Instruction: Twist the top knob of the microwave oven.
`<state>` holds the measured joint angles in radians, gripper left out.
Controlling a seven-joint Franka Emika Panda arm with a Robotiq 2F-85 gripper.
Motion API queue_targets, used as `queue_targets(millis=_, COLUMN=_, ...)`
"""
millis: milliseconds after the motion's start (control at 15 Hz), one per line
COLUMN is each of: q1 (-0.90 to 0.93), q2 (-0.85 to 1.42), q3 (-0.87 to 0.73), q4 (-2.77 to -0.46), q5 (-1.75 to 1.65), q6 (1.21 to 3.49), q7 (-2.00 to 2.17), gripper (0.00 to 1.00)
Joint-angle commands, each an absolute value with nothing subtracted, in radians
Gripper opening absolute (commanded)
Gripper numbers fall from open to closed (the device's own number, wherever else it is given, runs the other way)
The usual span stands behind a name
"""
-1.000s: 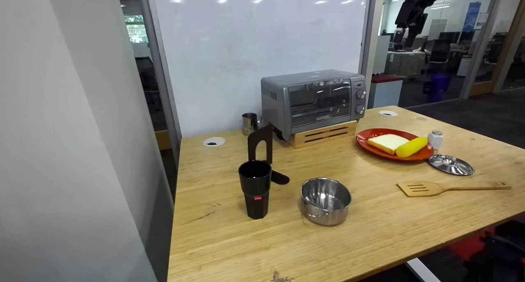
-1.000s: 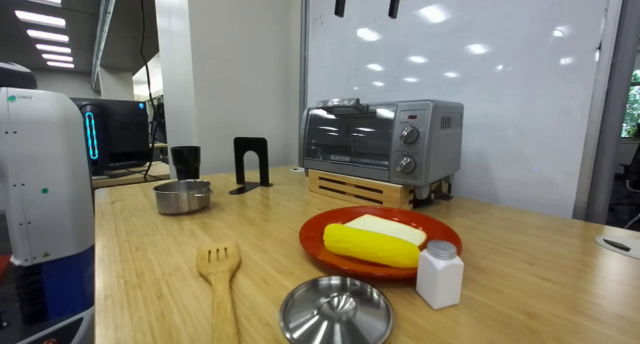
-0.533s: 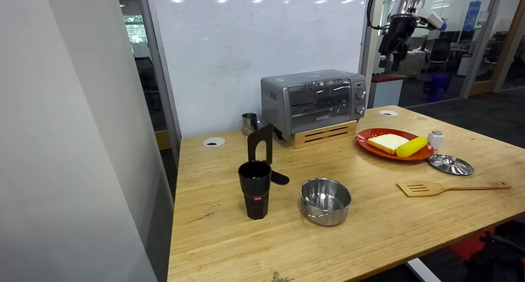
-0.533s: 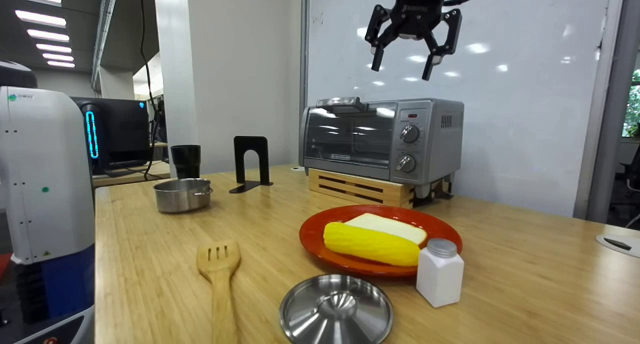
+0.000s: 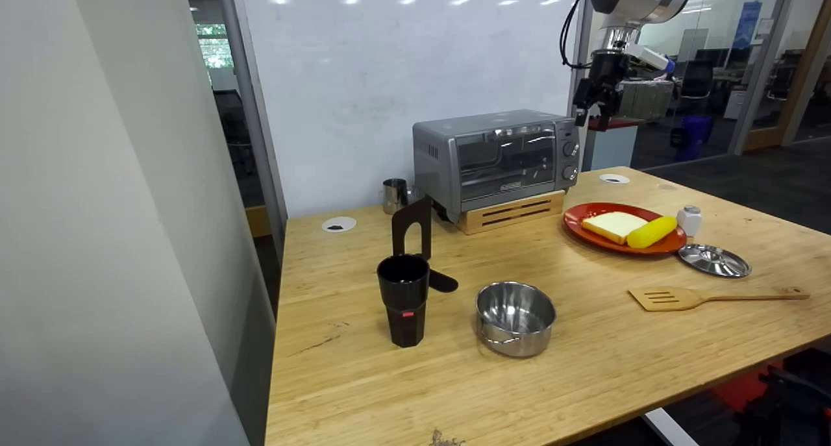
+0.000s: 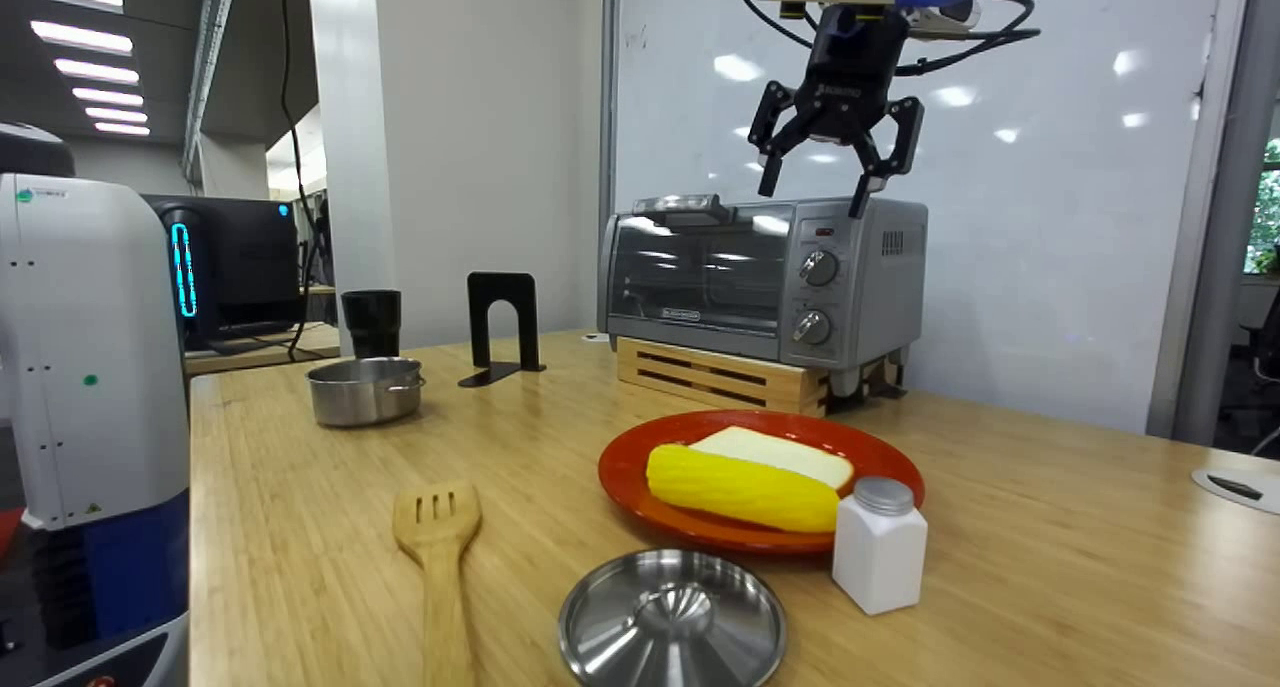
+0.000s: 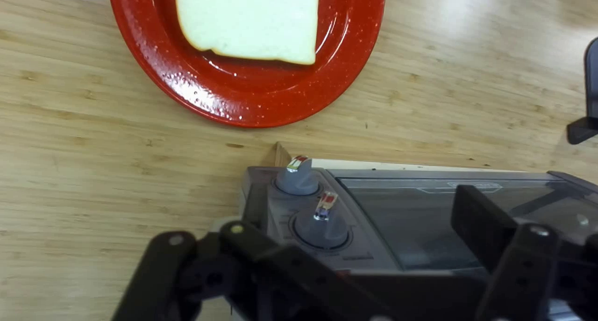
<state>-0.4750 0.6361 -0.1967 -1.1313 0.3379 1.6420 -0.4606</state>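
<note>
Tool (image 6: 812, 197) agape above top knob (image 6: 818, 268)

In an exterior view the gripper (image 6: 814, 195), above and right of centre, is black; the toaster oven (image 6: 885, 302) lower in the frame is grey, with dark glass in the door (image 6: 700, 272) and silver on the upper knob (image 6: 818, 268) and lower knob (image 6: 811, 328). In the lower half the corn cob (image 6: 745, 490) is bright yellow, the shaker (image 6: 880, 557) plain white with a grey cap, the lid (image 6: 672, 617) mirror-silver. The spatula (image 6: 438, 534) at lower left is tan, the table (image 6: 320, 527) honey-coloured with streaky grain. At the top of the wrist view the plate (image 7: 261, 103) is red flecked with white, the bread slice (image 7: 252, 22) creamy with a golden-brown crust.
</note>
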Motion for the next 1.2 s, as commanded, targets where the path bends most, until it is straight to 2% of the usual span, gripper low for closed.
queue_targets(millis=0, q1=-0.532, q2=0.715, q3=-0.142, q4=-1.018, q5=0.35, q6=1.611, q7=-0.433, gripper=1.0)
queue_targets(millis=1133, q1=-0.533, q2=0.782, q3=-0.138, q4=-0.999, q5=0.416, q6=1.627, q7=-0.433, gripper=1.0)
